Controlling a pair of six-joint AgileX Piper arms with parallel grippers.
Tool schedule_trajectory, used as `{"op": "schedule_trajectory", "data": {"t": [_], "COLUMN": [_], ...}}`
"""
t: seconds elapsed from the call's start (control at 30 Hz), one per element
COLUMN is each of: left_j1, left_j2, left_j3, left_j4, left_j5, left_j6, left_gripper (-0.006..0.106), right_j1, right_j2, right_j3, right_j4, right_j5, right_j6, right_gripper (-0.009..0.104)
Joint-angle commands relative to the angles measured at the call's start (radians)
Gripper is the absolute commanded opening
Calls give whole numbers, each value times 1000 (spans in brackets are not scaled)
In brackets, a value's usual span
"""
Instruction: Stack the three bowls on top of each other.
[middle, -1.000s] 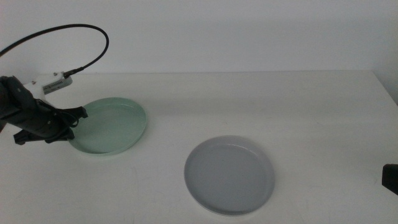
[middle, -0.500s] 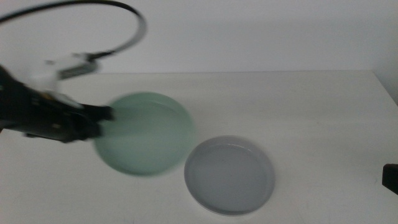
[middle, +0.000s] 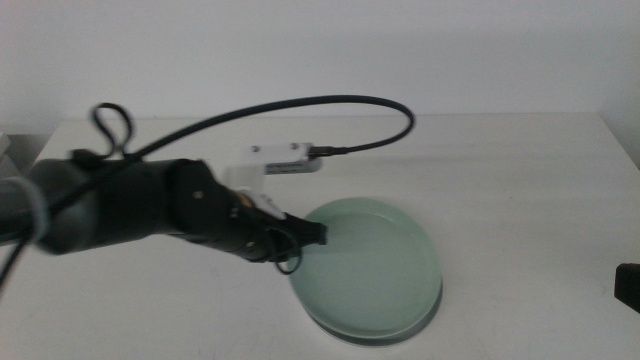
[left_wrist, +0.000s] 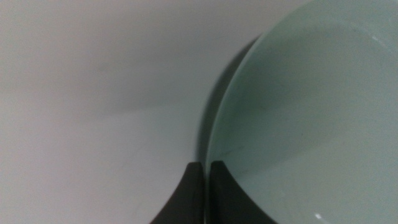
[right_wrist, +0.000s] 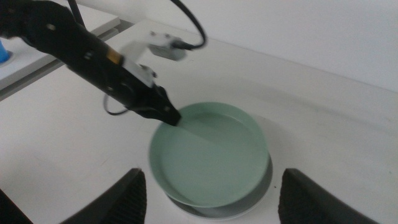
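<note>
You see the mint green bowl (middle: 368, 265) directly over the grey bowl (middle: 385, 336), of which only a thin sliver of rim shows beneath it. The mint one is shallow, round and matte, with a low rim and a pale, smooth inside. Your left gripper (middle: 312, 233) has its dark jaws pinched on that bowl's rim. Your right gripper (right_wrist: 208, 186) waits near the table's (middle: 520, 180) edge, jaws spread wide and empty.
</note>
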Motion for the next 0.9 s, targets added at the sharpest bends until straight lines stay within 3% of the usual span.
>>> {"op": "schedule_trajectory", "data": {"t": [0.0,0.1,0.2,0.37,0.47,0.67,0.87], "left_j1": [-17,-21,-21,-17,21,183,339], "left_j2": [5,44,53,22,-37,-192,-343], "left_j3": [-66,-85,-86,-86,-86,-86,-86], "left_j4": [-28,-40,-51,-19,3,45,186], "left_j5": [-64,-66,-73,-55,-39,73,185], "left_j6": [-5,-6,-4,26,28,28,71], "left_gripper": [0,1,13,65,87,90,90], "right_j1": [-1,-1,-1,-1,-1,-1,-1], "right_j2": [8,8,8,8,8,8,8], "right_j3": [-21,-21,-21,-21,-21,-21,-21], "right_j4": [12,12,12,12,12,12,12], "right_j5": [-63,-63,-63,-63,-63,-63,-63], "right_j6": [-5,-5,-5,-5,-5,-5,-5], "right_gripper": [55,55,55,55,55,55,55]}}
